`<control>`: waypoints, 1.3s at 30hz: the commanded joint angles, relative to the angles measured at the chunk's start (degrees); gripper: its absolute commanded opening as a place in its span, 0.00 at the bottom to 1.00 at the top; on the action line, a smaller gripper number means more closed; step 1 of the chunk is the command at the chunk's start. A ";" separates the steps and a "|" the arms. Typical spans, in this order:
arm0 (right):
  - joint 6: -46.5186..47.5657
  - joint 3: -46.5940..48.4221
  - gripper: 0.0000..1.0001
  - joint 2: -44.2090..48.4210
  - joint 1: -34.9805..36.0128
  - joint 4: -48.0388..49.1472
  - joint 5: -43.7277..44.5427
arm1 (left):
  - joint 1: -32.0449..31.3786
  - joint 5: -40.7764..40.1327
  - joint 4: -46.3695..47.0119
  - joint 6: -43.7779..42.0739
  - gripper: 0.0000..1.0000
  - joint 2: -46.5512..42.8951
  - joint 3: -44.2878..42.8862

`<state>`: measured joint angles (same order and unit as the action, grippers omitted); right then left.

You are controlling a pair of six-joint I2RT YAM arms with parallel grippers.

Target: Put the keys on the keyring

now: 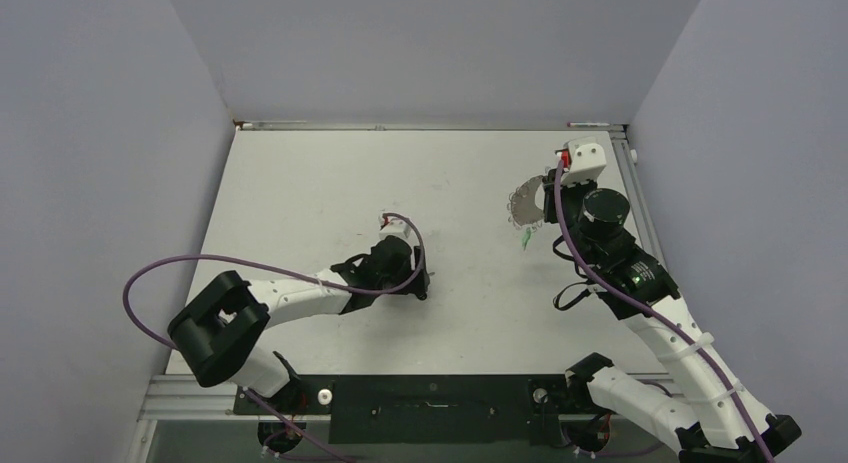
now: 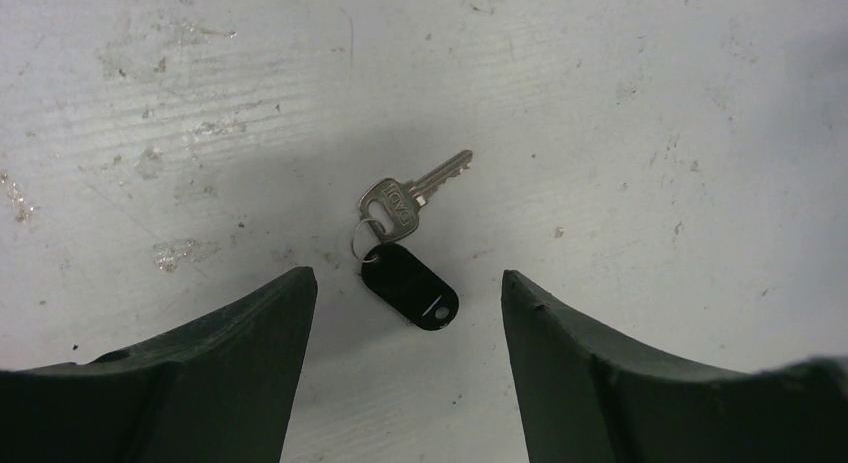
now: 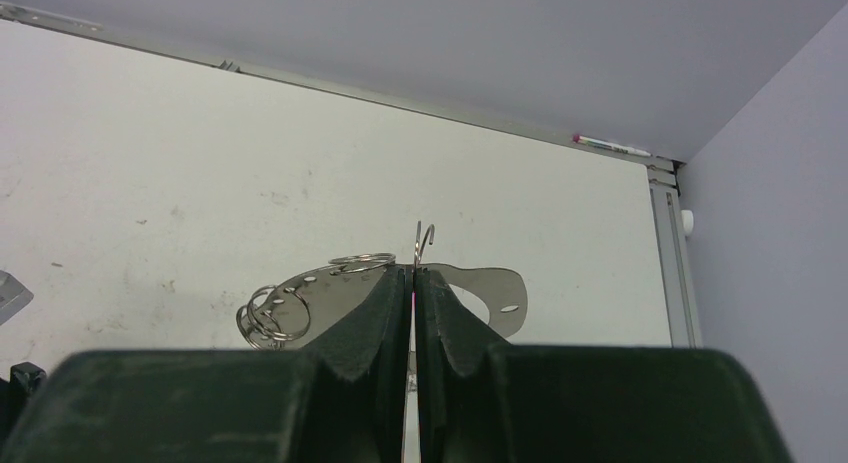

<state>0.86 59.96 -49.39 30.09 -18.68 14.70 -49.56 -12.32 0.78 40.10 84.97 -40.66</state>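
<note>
A small silver key (image 2: 405,198) lies flat on the table, joined by a tiny split ring to a black oval plastic tab (image 2: 410,285). My left gripper (image 2: 407,276) is open and hovers low over it, with the black tab between the fingers and touching neither. From the top view the left gripper (image 1: 413,280) hides the key. My right gripper (image 3: 412,273) is shut on the keyring's thin wire (image 3: 423,241), whose hooked end sticks up above the fingertips. The keyring (image 1: 520,205) hangs at the right gripper (image 1: 551,190) with a green tag (image 1: 526,239) below it.
A thin curved metal plate with holes (image 3: 487,288) and a few small split rings (image 3: 270,311) hang on the keyring behind the right fingers. The table's back rail (image 1: 430,126) and right rail (image 1: 640,198) are close to the right arm. Grey walls stand on three sides.
</note>
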 commanded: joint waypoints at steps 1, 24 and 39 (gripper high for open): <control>-0.78 -0.18 0.05 -0.14 0.41 4.32 -0.31 | 0.99 0.81 2.46 4.72 0.63 -0.08 -0.45; -0.86 -1.00 0.05 0.17 0.76 4.71 -0.22 | 1.20 -1.40 0.21 5.93 0.41 7.39 -3.88; -0.86 -0.91 0.05 0.25 0.85 4.70 -0.05 | 0.98 -3.15 0.14 5.79 0.00 5.39 -3.05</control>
<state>0.64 59.00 -49.39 30.48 -18.04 14.52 -48.64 -13.67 0.12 46.11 92.31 -42.92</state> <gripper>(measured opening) 0.059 0.013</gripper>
